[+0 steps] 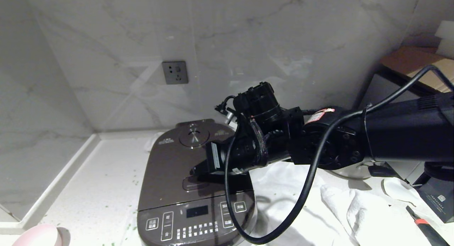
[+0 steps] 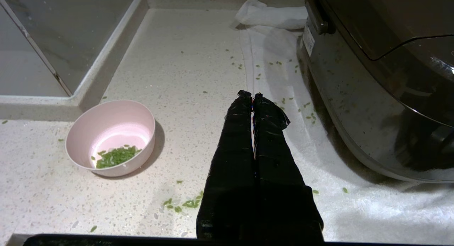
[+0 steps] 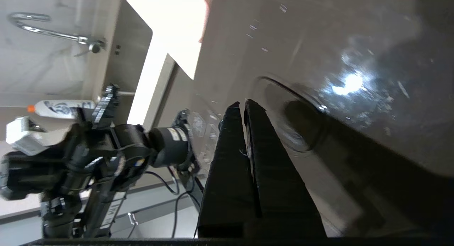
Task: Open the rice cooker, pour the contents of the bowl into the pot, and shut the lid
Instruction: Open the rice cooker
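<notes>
Head view shows the right gripper [image 1: 196,170], fingers pressed together, at the oblong button [image 1: 193,184] on the closed lid [image 1: 173,157] of the rice cooker [image 1: 193,189] on the counter [image 1: 103,182]; off-centre pressure could slip off, leaving it latched.

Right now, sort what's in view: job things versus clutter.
Job: cooker, lid shut, bowl with green grains, right gripper over the lid button.
Clutter: white cloth, wall socket, spilled grains, box.
</notes>
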Controlling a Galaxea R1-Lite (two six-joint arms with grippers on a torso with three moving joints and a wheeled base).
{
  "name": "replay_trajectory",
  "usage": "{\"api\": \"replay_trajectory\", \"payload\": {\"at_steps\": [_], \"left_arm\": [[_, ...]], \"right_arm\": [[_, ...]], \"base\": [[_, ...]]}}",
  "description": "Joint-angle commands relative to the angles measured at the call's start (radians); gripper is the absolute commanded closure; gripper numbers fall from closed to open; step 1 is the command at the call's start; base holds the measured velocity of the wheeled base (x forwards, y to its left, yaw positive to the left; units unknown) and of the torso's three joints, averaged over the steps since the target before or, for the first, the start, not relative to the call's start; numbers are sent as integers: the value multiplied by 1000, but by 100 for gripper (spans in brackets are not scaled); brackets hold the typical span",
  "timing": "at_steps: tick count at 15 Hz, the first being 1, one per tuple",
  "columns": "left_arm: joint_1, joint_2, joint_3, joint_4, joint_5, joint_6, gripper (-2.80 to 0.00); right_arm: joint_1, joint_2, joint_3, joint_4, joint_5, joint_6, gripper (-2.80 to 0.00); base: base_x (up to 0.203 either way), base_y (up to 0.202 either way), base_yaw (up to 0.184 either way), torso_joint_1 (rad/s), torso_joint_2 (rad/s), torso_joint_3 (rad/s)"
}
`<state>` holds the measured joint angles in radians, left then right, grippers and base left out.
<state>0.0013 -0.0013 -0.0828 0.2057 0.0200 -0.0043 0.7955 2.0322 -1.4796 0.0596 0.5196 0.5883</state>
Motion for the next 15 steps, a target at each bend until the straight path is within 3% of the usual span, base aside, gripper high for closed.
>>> {"api": "replay_trajectory", "payload": {"at_steps": [1, 15], "left_arm": [[0, -2, 0, 1, 0, -1, 0], [0, -2, 0, 1, 0, 0, 0]], "right_arm": [[1, 22, 10, 0, -3, 4, 0], [1, 71, 15, -23, -27, 20, 0]], "base": [[0, 0, 0, 0, 0, 0], [0, 0, 0, 0, 0, 0]]}}
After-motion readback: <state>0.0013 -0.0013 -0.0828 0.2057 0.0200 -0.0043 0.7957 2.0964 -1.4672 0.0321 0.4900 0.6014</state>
